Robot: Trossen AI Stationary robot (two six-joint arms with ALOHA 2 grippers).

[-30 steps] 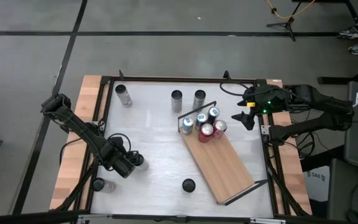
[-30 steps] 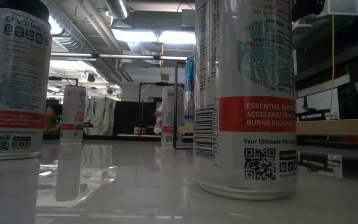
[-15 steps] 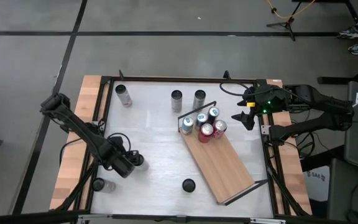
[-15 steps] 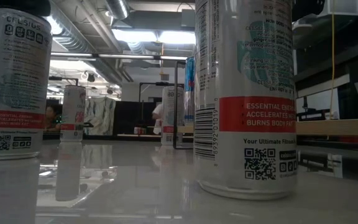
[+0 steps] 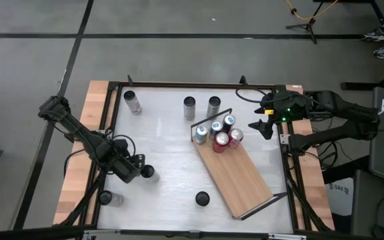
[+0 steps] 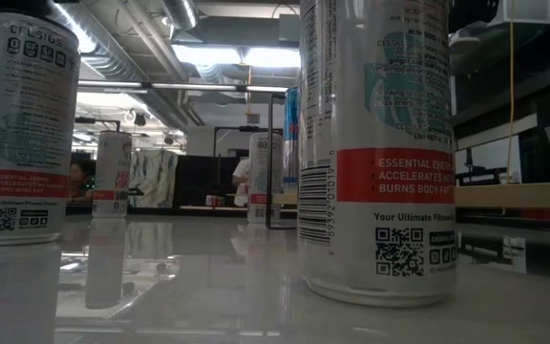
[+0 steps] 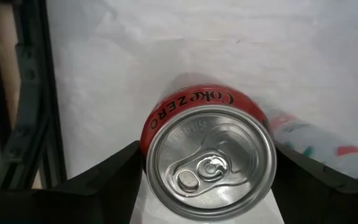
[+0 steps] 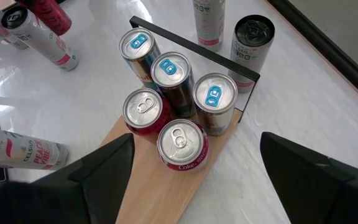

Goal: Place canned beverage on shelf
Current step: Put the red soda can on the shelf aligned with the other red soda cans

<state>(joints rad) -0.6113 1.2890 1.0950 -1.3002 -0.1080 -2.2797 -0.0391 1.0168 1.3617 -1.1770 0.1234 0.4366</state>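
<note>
A red Coke Zero can (image 7: 209, 158) is held upright just above the white table near its left edge. My left gripper (image 5: 131, 170) is closed on it, pointing down. One finger (image 7: 104, 180) stands on each side of the can; the other finger is (image 7: 319, 183). They touch it. The light-wood shelf (image 5: 235, 175) lies slantwise on the table's right half. Several cans (image 5: 217, 132) stand at its far end against the black wire rail. My right gripper (image 5: 264, 127) waits open and empty beside that end.
A white Celsius can (image 5: 149, 172) stands right beside my left gripper. Three more cans stand near the far edge (image 5: 132, 102), (image 5: 190, 107), (image 5: 213, 105). One can stands near the front (image 5: 202, 198) and another at the front left (image 5: 105, 198). The shelf's near half (image 8: 160, 199) is bare.
My left gripper has gone a little toward the table's left and far edges. In the low view its dark shape no longer shows over the top of the left Celsius can.
</note>
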